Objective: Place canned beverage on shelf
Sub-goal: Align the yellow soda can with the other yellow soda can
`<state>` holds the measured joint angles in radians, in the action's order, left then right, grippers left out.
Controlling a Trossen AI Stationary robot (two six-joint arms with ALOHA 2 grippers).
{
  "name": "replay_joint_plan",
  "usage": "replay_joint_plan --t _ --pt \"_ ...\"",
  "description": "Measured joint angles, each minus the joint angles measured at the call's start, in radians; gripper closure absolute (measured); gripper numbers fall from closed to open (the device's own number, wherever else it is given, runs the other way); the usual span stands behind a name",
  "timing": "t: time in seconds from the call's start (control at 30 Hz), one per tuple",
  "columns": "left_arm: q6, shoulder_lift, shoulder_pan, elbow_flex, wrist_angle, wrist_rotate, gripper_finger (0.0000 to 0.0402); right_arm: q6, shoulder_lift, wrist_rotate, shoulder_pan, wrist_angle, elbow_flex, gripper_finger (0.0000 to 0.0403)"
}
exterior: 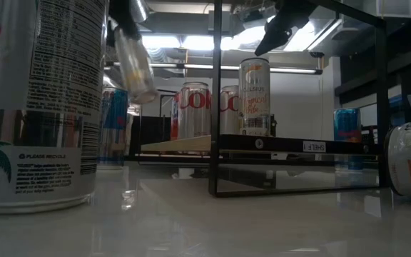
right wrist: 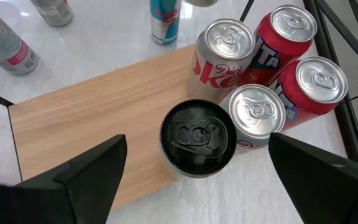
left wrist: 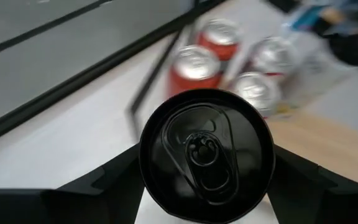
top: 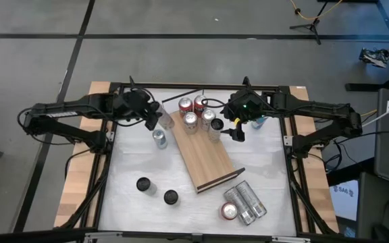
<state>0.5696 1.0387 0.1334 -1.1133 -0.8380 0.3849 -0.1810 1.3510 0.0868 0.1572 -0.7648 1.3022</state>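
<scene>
My left gripper [top: 155, 120] is shut on a pale can with a black top [left wrist: 207, 155], held in the air beside the far left corner of the shelf [top: 208, 158], a light wooden board lying slantwise on the white table. Several cans stand on the shelf's far end: two red [top: 185, 104], two silver [top: 190, 119] and a black-topped one [right wrist: 197, 137]. My right gripper [top: 238, 131] hangs open above that black-topped can, one finger on either side, apart from it. My left gripper pinches the can's side wall just below the top rim [left wrist: 149, 180] between its two fingers [left wrist: 104, 180], which lie across the can. They come slanting down from the table's left. The can [exterior: 135, 64] hangs tilted, lifted clear of table and shelf.
A blue-and-silver can [top: 159, 138] stands on the table just left of the shelf. Two black-topped cans [top: 143, 184] stand at the near left, and several cans [top: 243, 202] lie at the near right. A black frame [top: 107, 135] rims the table.
</scene>
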Motion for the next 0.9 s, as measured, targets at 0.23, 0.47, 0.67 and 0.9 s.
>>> replay_joint_plan --t 0.23,0.47,0.67,0.9 --pt "-0.108 0.038 -0.068 0.000 0.187 -0.098 0.0131 0.000 0.000 0.000 0.000 0.001 0.000 0.0015" --pt "-0.176 0.137 -0.164 0.000 0.327 -0.118 0.0131 0.000 0.000 0.000 0.000 0.001 0.000 0.0015" --pt "-0.188 0.258 -0.208 0.000 0.402 -0.116 0.0131 0.000 0.000 0.000 0.000 0.001 0.000 0.0015" --pt "-0.198 0.394 -0.232 0.000 0.477 -0.115 0.0131 0.000 0.000 0.000 0.000 0.001 0.000 0.0015"
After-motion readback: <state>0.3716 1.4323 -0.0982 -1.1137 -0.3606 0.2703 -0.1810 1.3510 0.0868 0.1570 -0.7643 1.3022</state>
